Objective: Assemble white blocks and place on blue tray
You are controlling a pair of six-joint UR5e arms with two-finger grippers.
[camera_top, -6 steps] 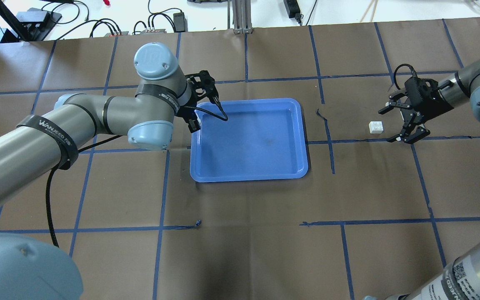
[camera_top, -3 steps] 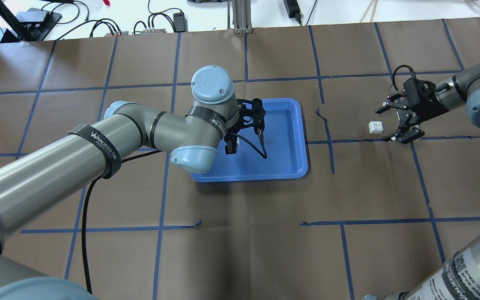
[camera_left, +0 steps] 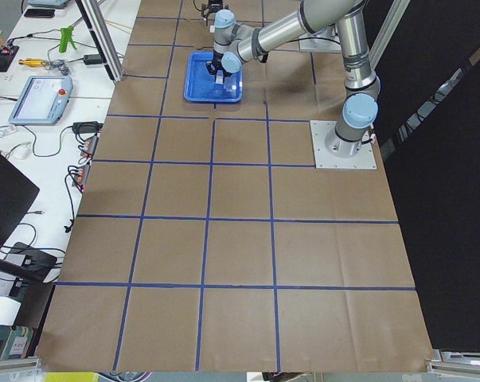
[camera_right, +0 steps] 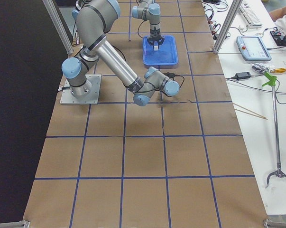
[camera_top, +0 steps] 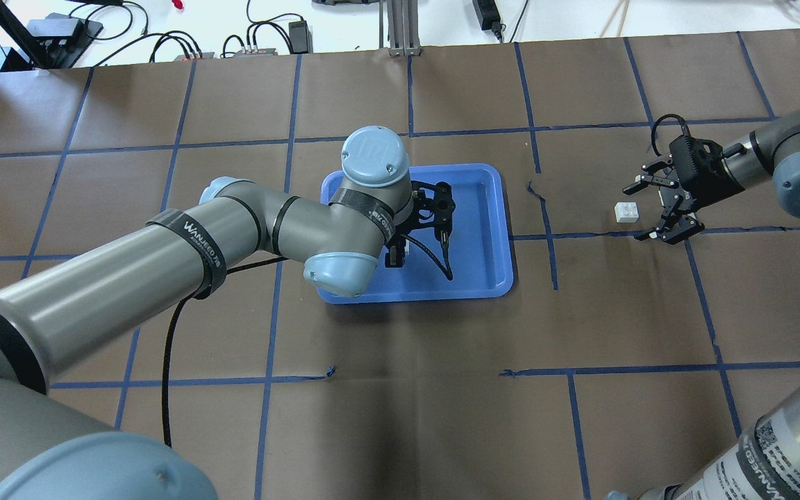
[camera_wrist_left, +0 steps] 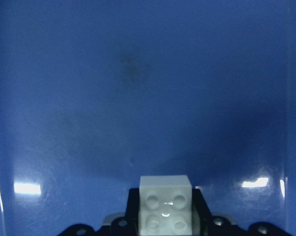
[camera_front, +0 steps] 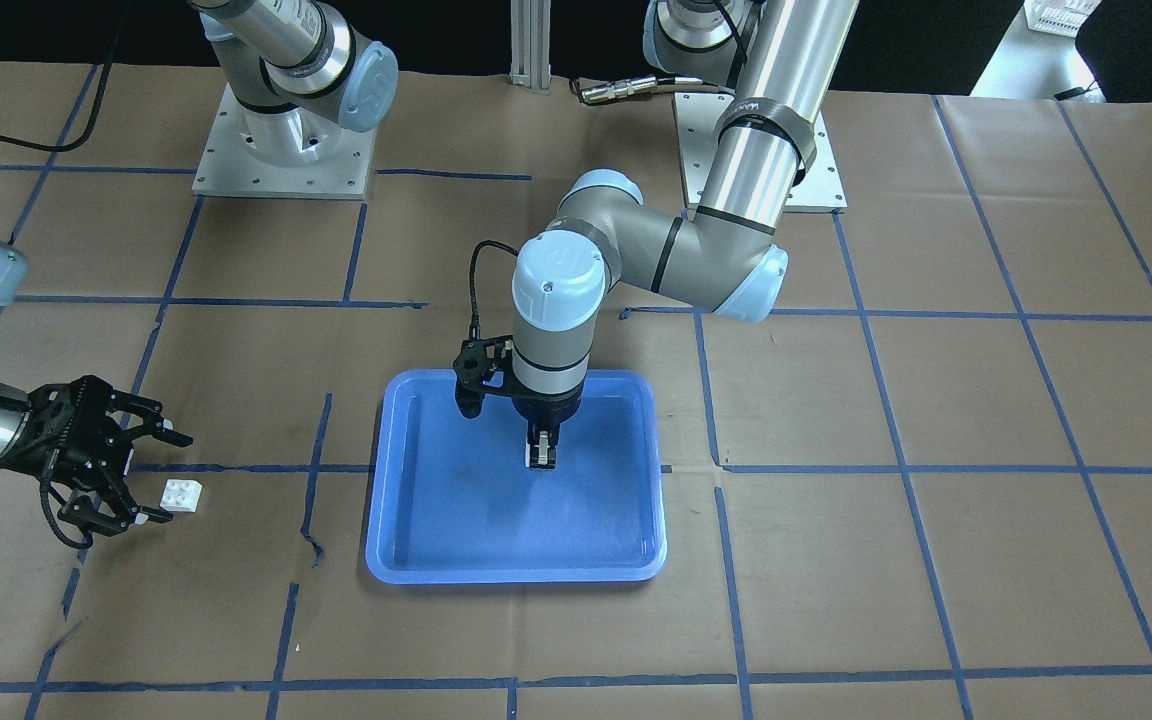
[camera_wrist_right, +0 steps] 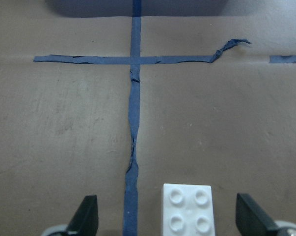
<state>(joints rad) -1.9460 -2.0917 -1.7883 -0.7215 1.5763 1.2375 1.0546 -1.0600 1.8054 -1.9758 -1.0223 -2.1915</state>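
Left tool (camera_front: 540,456) clamps a block (camera_wrist_left: 165,209) over the tray (camera_top: 492,229); right tool (camera_top: 634,213), fingers apart, flanks the other block (camera_top: 626,212) on the surface (camera_top: 442,417).

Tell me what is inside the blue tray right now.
The left gripper, shut on one white block, hangs over the blue tray's floor; whether the block touches it is hidden. The rest of the floor shows bare, bar a faint dark smudge.

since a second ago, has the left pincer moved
Yes. The left pincer, holding a white block, went from the blue tray's left rim to over its middle.
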